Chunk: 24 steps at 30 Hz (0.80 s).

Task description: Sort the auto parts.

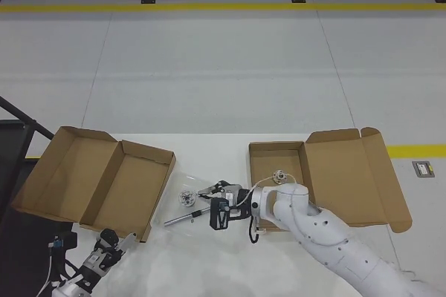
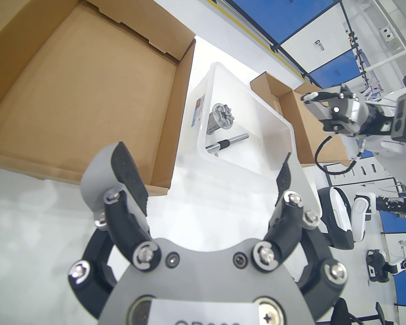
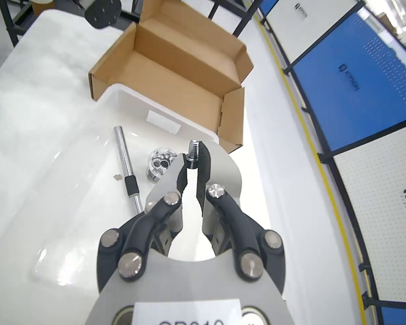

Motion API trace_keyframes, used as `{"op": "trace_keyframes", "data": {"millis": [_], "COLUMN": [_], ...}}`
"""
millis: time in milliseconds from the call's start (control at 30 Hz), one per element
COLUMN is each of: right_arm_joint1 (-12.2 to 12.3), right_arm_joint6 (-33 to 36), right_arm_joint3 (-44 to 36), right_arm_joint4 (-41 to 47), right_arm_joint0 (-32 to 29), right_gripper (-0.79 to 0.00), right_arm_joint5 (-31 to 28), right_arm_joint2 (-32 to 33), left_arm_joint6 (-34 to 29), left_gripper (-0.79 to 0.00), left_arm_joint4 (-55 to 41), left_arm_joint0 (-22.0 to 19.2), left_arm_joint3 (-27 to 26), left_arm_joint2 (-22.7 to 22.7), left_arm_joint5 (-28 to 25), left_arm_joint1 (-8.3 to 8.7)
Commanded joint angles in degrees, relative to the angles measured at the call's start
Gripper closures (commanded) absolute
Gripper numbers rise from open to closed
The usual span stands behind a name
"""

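On the white tabletop (image 1: 208,267) you have a left box (image 1: 97,185) and a right box (image 1: 342,178), both open, likely so parts can drop in. Between them sits the clear bin (image 3: 54,204), holding a metal rod (image 3: 123,157) and a round gear part (image 3: 159,165). Your right end effector (image 3: 192,162) pinches a small bolt (image 3: 192,152) above the bin. Your left end effector (image 2: 203,158) waits spread wide near the left box.

Left claw (image 2: 203,156) spread wide, right claw (image 3: 191,162) pinching a bolt (image 3: 193,149)
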Motion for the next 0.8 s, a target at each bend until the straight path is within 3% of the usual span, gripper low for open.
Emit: {"op": "trace_keyframes", "data": {"millis": [0, 100, 300, 367, 500, 667, 767], "right_arm_joint1": [1.5, 3.2, 5.7, 6.3, 7.2, 7.2, 6.6], "right_arm_joint6": [0.5, 8.9, 36.4, 46.8, 60.4, 73.5, 77.5], "right_arm_joint3": [-2.7, -7.5, -21.6, -25.1, -31.0, -28.6, -24.7], "right_arm_joint4": [-1.5, -0.4, 5.2, 5.6, 8.0, 14.4, 17.4], "right_arm_joint0": [-2.8, -7.8, -19.2, -23.6, -30.0, -30.6, -27.8], "right_gripper": [0.000, 0.000, 0.000, 0.000, 0.000, 0.000, 0.000], "right_arm_joint5": [0.3, 1.3, 3.2, 6.6, 7.9, 4.9, 5.2], "right_arm_joint2": [2.9, 8.0, 17.9, 21.5, 26.1, 28.4, 27.5], "left_arm_joint6": [0.0, 0.0, 0.0, 0.0, 0.0, 0.0, 0.0], "left_gripper": [-0.785, -0.785, -0.785, -0.785, -0.785, -0.785, -0.785], "left_arm_joint4": [0.0, 0.0, 0.0, 0.0, 0.0, 0.0, 0.0], "left_arm_joint0": [0.0, 0.0, 0.0, 0.0, 0.0, 0.0, 0.0], "left_arm_joint3": [0.0, 0.0, 0.0, 0.0, 0.0, 0.0, 0.0], "left_arm_joint2": [0.0, 0.0, 0.0, 0.0, 0.0, 0.0, 0.0], "left_arm_joint5": [0.0, 0.0, 0.0, 0.0, 0.0, 0.0, 0.0], "left_arm_joint1": [0.00, 0.00, 0.00, 0.00, 0.00, 0.00, 0.00]}}
